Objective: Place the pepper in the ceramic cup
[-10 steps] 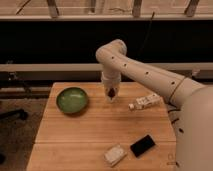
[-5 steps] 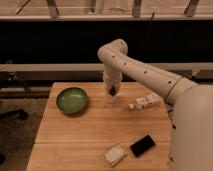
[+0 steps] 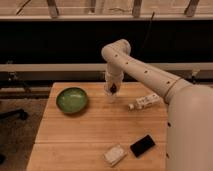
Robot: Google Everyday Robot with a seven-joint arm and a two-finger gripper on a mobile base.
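My gripper (image 3: 112, 90) points straight down over the back middle of the wooden table (image 3: 95, 131). A small dark red pepper (image 3: 114, 89) shows between its fingertips, so it is shut on the pepper. The ceramic cup (image 3: 110, 97) is a small pale shape directly under the gripper, mostly hidden by it. The pepper hangs at about the height of the cup's rim; I cannot tell whether it touches the cup.
A wide green bowl (image 3: 72, 100) sits left of the gripper. A white bottle-like object (image 3: 144, 102) lies to its right. A black flat object (image 3: 143, 145) and a pale packet (image 3: 115, 154) lie near the front edge. A dark rail runs behind the table.
The gripper has shifted a little to the right, away from the green bowl, still holding the pepper. The objects on the table have not moved.
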